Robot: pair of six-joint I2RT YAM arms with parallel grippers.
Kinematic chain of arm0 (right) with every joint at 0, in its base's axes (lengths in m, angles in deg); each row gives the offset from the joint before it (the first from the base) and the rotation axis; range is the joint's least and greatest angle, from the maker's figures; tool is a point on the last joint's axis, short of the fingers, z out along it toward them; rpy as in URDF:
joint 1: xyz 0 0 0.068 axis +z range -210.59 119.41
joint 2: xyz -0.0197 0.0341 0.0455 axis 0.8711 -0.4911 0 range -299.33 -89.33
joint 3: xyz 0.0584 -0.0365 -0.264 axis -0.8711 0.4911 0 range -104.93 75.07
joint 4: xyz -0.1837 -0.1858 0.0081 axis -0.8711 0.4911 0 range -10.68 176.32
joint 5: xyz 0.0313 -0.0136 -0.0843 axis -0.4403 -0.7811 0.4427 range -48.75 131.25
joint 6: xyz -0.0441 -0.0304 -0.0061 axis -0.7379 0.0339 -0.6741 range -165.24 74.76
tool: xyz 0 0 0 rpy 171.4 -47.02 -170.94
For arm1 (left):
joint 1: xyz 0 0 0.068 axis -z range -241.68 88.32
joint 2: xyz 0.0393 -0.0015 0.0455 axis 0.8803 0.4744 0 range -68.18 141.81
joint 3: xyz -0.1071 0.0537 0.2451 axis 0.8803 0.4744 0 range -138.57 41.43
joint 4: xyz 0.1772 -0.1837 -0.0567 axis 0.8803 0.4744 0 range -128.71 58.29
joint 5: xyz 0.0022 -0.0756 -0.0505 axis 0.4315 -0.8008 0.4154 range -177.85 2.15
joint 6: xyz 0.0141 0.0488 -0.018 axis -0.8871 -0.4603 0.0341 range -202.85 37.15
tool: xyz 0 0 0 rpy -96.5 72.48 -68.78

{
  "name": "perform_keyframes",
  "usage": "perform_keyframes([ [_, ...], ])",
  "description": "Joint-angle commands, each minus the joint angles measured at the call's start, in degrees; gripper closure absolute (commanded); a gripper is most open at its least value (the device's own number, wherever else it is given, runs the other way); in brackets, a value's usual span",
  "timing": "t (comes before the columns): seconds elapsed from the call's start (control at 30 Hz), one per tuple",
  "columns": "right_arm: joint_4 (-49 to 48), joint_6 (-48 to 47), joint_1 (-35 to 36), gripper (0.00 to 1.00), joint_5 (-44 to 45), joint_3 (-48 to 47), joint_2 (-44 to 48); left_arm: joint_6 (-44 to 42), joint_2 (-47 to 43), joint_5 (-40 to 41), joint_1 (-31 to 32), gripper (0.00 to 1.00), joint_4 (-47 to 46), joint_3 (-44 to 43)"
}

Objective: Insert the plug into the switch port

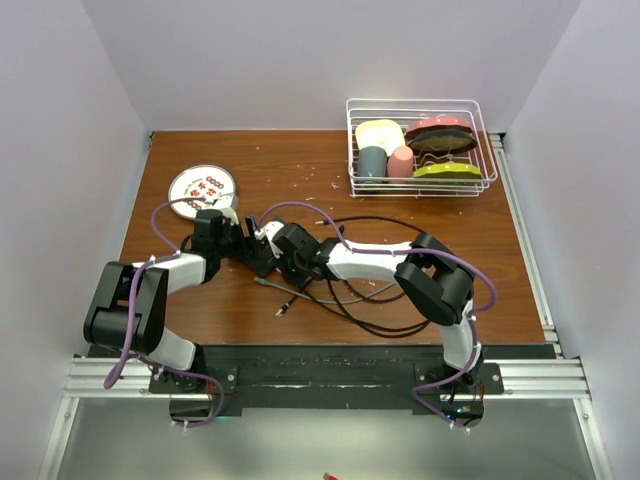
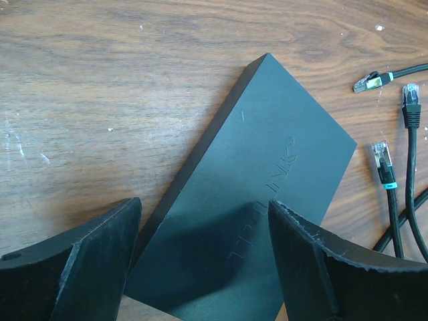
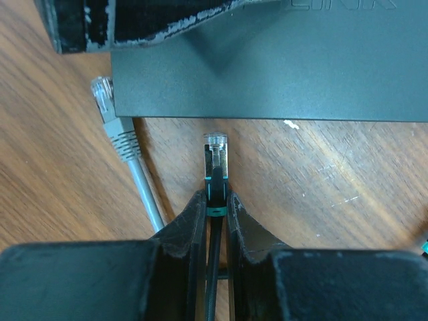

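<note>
The switch point(image 2: 254, 180), a flat matte-black box, lies slantwise on the wooden table; in the top view the switch point(image 1: 258, 255) sits between the two arms' tips. My left gripper point(image 2: 204, 207) is open, one finger on each side of the switch's near end and casting a shadow on its top. My right gripper point(image 3: 215, 197) is shut on the plug point(image 3: 215, 150), a clear-tipped connector with a teal-banded black boot. The plug points at the switch's long side point(image 3: 267, 73) and stops a short gap from it. That side shows as a plain dark face; no sockets are visible.
A grey cable with a clear plug point(image 3: 101, 90) lies left of the held plug, touching the switch's corner. Three other cable ends point(image 2: 381, 157) lie right of the switch. Black cables point(image 1: 350, 300) loop mid-table. A round white plate point(image 1: 203, 187) and a wire dish rack point(image 1: 420, 150) stand behind.
</note>
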State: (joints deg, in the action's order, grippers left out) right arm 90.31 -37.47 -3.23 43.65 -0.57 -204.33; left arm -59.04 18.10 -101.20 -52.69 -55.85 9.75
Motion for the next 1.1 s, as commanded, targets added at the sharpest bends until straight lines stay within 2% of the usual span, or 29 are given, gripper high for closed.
perform_keyframes([
  [0.0, -1.8, 1.3, 0.3, 1.0, 0.7, -1.4, -1.0, -0.9, 0.6, -1.9, -0.2, 0.2, -2.9, -1.5],
  [1.07, -0.8, 2.2, 0.4, 1.0, 1.5, -5.8, -6.2, -0.8, 0.4, -4.8, -0.2, 0.23, -4.1, -1.1],
])
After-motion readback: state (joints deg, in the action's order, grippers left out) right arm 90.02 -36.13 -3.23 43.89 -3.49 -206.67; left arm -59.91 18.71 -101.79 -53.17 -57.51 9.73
